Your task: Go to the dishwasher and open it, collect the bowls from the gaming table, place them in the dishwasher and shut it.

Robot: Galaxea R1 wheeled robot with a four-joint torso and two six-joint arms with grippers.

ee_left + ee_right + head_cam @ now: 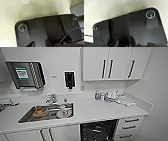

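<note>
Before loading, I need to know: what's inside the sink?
The sink holds an orange bowl and pale dishes. What lies beneath them is covered.

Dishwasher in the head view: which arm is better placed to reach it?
The right, probably. The dishwasher sits right of the head view's middle, under the counter beside the drawers; the sink lies to the left.
</note>
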